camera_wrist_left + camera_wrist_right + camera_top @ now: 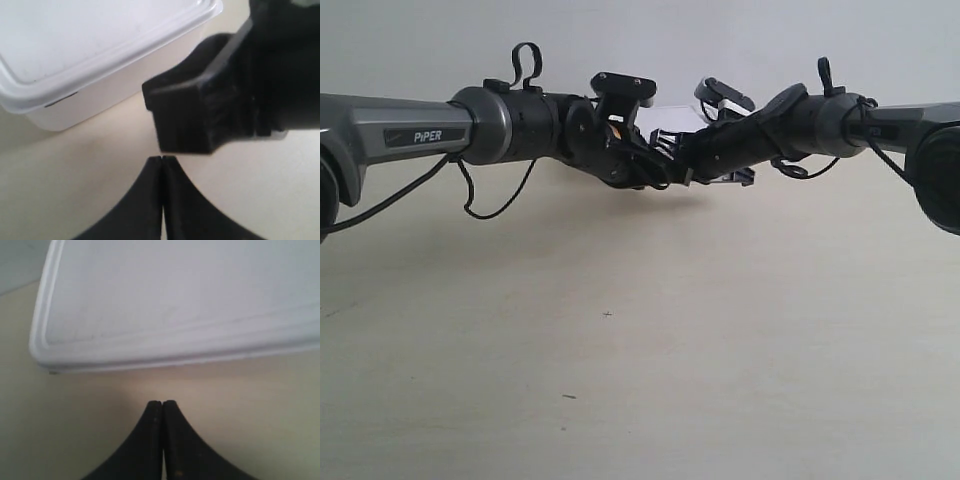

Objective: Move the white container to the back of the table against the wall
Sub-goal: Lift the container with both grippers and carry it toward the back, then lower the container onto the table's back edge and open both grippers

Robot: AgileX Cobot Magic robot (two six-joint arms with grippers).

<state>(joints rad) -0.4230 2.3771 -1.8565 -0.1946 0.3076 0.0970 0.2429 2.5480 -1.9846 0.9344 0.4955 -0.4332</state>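
Note:
The white container [672, 118] sits far back on the table [640, 340], close to the wall [640, 40], mostly hidden behind both arms. In the left wrist view its lid and pale side [95, 45] lie just beyond my left gripper [162, 158], which is shut with nothing between its fingers; the other arm's black gripper body [225, 100] is right in front of it. In the right wrist view the container's rimmed lid [175, 300] fills the far half, and my right gripper [162, 402] is shut, empty, a short gap from the box's side.
Both arms meet at the back centre, the arm at the exterior view's left [520, 125] and the arm at the exterior view's right [800, 125], with loose black cables [490, 200]. Bare beige table with tiny dark specks [608, 314] spreads in front.

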